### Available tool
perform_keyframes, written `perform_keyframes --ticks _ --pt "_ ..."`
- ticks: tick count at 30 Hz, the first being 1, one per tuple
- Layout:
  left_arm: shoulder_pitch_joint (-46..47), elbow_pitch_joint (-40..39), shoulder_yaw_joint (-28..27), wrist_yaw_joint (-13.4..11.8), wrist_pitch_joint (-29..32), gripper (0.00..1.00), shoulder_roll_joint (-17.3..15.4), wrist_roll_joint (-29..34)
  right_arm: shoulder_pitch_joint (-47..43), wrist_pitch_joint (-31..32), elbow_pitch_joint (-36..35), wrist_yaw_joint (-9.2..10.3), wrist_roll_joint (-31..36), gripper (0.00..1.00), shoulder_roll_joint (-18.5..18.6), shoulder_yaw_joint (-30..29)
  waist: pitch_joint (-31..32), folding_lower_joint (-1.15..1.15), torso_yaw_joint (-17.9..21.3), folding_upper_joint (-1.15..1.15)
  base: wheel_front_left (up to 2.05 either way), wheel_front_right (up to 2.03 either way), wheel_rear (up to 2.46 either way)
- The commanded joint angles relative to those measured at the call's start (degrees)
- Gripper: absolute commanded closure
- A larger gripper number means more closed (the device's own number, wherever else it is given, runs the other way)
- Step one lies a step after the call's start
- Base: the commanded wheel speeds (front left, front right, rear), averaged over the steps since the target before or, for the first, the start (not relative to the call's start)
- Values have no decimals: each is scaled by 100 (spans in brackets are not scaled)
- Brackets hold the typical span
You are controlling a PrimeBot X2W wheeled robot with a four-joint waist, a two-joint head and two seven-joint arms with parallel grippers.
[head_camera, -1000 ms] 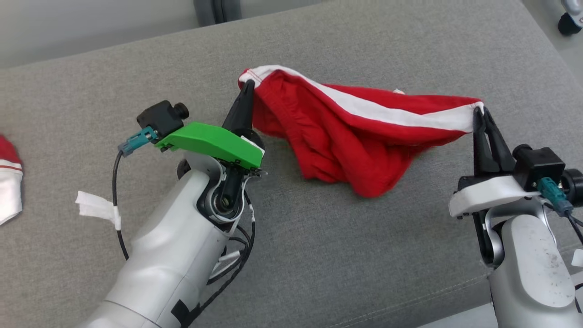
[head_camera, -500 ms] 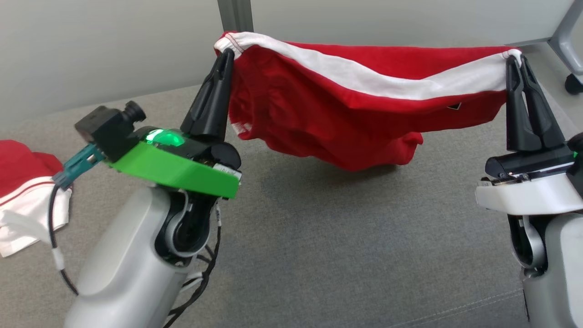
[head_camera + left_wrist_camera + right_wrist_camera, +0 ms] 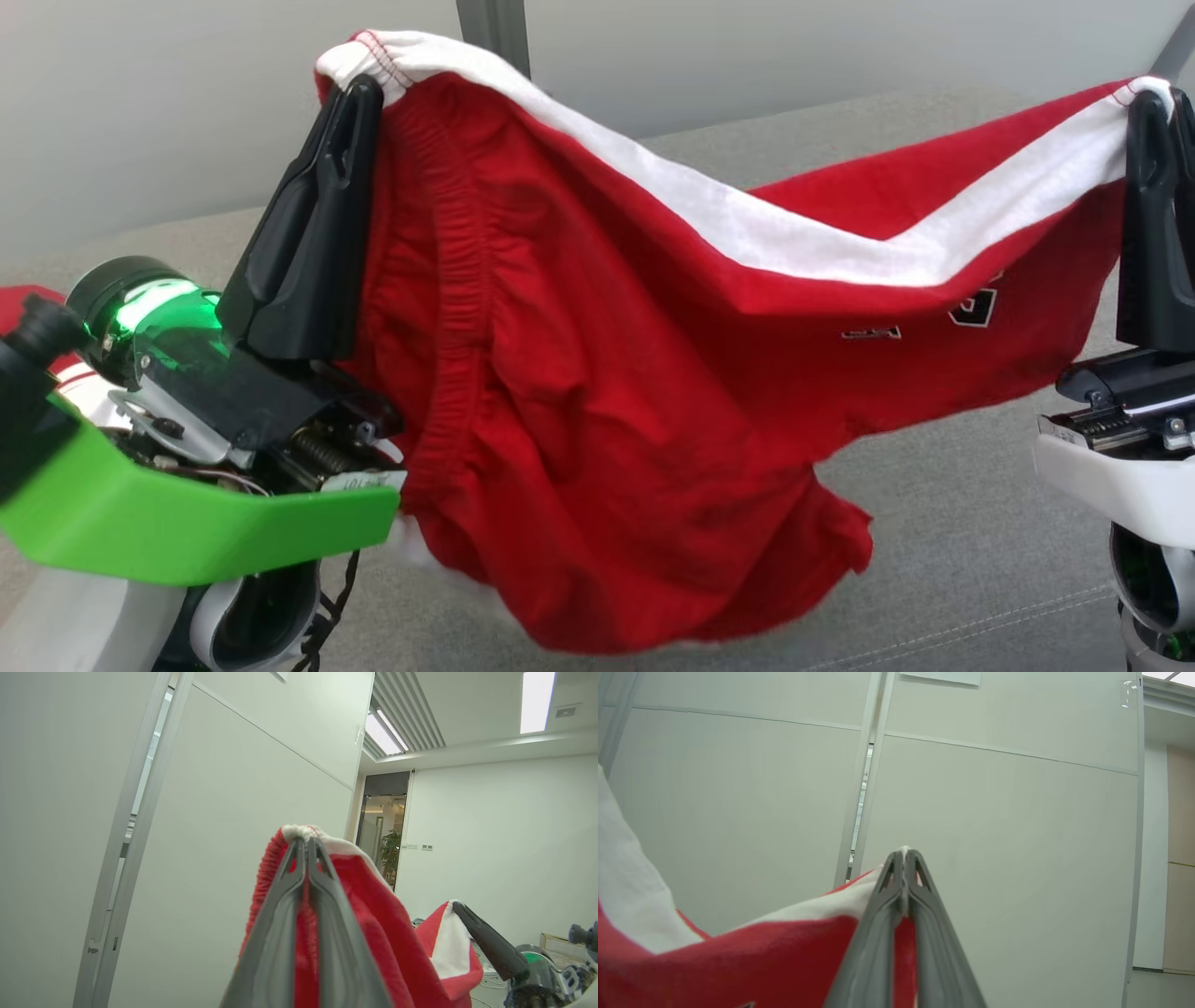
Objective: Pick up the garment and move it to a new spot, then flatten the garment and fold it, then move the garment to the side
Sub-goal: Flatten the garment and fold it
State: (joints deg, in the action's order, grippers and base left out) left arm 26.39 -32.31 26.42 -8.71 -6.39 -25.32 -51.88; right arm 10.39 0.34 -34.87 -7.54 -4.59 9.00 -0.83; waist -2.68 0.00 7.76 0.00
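Over grey cushion point(image 3: 980, 523): red shorts point(image 3: 607, 373), white stripe uppermost, long axis left-right; L gripper point(image 3: 359, 89) & R gripper point(image 3: 1153, 103) each pinch one end.

Red-and-white garment point(image 3: 369, 896) tight in the left hand point(image 3: 307, 841), far corner in the right hand point(image 3: 457, 906).

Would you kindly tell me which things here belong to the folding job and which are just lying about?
Part of the job: red shorts, hanging above the seat; left gripper and right gripper, each shut on a top corner; grey cushion below.
Lying about: another red and white garment at the far left; potted plant by the doorway.
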Motion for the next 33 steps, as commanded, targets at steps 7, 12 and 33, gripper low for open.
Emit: perform_keyframes --ticks 7,12,33 --pt "669 765 -94 117 280 100 32 -202 692 61 1036 9 -450 100 2 136 -883 0 126 0 0 0 0" --pt "2125 2156 -169 425 489 100 122 -43 2546 -433 2681 10 -394 100 28 363 -1620 0 301 0 0 0 0" --pt "3638 6344 6 1590 -885 100 1146 1141 4118 -1555 5424 10 -253 100 -597 370 -3149 0 123 0 0 0 0"
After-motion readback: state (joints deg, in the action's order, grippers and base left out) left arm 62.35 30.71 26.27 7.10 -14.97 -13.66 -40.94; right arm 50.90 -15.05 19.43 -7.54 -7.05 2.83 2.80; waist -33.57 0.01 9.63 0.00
